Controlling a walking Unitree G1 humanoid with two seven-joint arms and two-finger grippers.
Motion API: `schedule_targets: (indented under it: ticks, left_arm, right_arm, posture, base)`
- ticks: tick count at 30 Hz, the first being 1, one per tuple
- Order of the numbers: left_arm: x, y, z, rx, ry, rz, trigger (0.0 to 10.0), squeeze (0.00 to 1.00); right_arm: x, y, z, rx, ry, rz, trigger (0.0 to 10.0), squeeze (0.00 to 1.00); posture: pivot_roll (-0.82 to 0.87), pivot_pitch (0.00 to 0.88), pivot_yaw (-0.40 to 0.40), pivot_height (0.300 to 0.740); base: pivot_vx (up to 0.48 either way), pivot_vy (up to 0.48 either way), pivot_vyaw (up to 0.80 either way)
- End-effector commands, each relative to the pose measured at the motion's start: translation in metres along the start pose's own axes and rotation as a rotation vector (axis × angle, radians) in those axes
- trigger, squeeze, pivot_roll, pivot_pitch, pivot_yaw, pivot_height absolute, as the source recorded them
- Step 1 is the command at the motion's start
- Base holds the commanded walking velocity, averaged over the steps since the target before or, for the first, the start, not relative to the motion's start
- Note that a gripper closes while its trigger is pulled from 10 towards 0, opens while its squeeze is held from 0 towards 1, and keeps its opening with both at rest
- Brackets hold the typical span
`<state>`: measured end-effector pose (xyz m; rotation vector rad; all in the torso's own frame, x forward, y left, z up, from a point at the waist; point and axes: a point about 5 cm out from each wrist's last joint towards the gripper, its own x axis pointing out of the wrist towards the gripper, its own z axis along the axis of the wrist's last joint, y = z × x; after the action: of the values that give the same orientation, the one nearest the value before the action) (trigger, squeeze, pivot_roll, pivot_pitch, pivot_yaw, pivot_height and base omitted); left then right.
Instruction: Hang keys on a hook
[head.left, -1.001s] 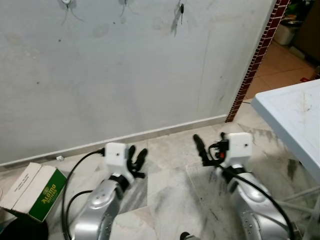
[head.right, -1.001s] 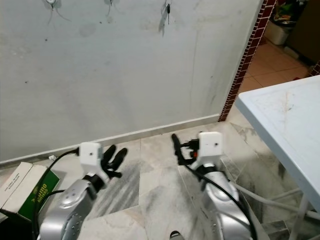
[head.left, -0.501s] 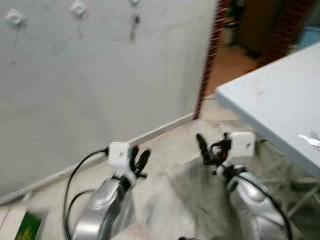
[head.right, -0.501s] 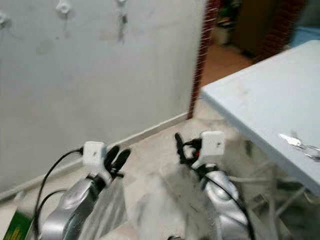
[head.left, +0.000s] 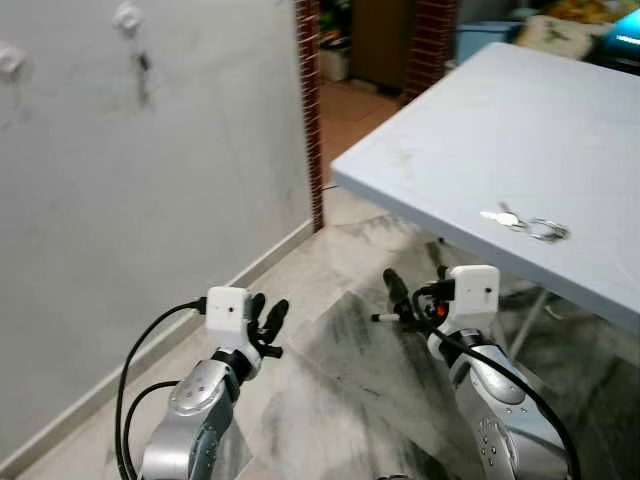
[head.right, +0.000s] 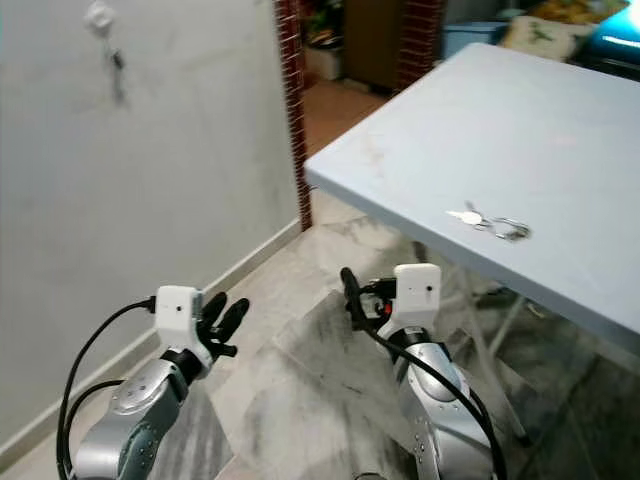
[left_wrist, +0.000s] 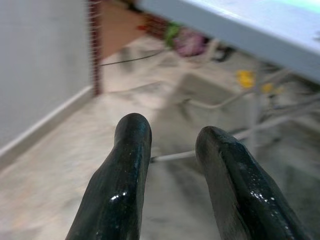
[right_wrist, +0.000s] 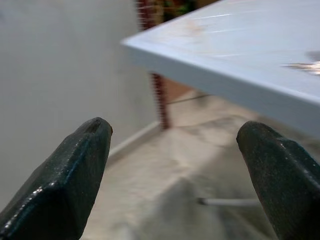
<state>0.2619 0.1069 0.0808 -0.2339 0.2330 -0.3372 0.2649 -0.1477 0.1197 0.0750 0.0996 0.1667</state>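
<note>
the keys (head.left: 526, 224) lay flat on the table (head.left: 480, 130), long axis running along its near edge; the right gripper (head.left: 398, 300) hung below that edge, wide open and empty; the left gripper (head.left: 262, 322) sat narrowly parted, empty.

- Left arm (head.left: 190, 420): silver, rounded, glossy shell; white box-shaped camera housing at the wrist.
- Black cable loops from the left housing back along the forearm.
- Left gripper (head.left: 268, 318): two long black fingers with rounded, shiny tips.
- Right arm (head.left: 500, 400): same silver shell, white square housing, black cable along its top.
- Right gripper (right_wrist: 180, 175): black, blunt-tipped fingers; small red detail beside the housing.
</note>
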Motion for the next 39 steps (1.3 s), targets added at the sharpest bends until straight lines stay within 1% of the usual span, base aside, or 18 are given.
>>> schedule_targets:
  ticks: [1, 25, 28, 34, 39]
  left_arm:
    - [-0.0010, 0.0038, -0.0015, 0.017, 0.012, 0.015, 10.0, 0.00]
    - [-0.0002, 0.0064, -0.0020, 0.019, 0.013, 0.019, 10.0, 0.00]
    - [-0.0001, 0.0063, -0.0018, 0.019, 0.013, 0.017, 10.0, 0.00]
    - [-0.0005, 0.0048, -0.0016, 0.012, 0.007, 0.004, 10.0, 0.00]
    - [0.0001, 0.0046, -0.0004, 0.009, -0.001, -0.004, 10.0, 0.00]
  right_arm:
    - [0.0016, 0.0037, 0.0024, 0.014, -0.012, 0.011, 10.0, 0.00]
    - [0.0019, 0.0022, 0.0024, 0.000, -0.009, 0.001, 10.0, 0.00]
    - [0.0020, 0.0017, 0.0023, 0.000, -0.011, -0.003, 10.0, 0.00]
    - [0.0011, 0.0018, 0.0033, -0.003, -0.013, 0.006, 10.0, 0.00]
    - [-0.0001, 0.0051, 0.0019, -0.002, -0.004, 0.018, 10.0, 0.00]
  posture:
    - [-0.12, 0.097, 0.086, 0.740]
    - [-0.13, 0.097, 0.086, 0.740]
    - [-0.13, 0.097, 0.086, 0.740]
    - [-0.13, 0.097, 0.086, 0.740]
    - [-0.13, 0.096, 0.088, 0.740]
  base:
    - [0.000, 0.000, -0.79]
    - [0.000, 0.000, -0.79]
    - [0.000, 0.000, -0.45]
    - [0.000, 0.000, 0.00]
    - [0.307, 0.000, 0.00]
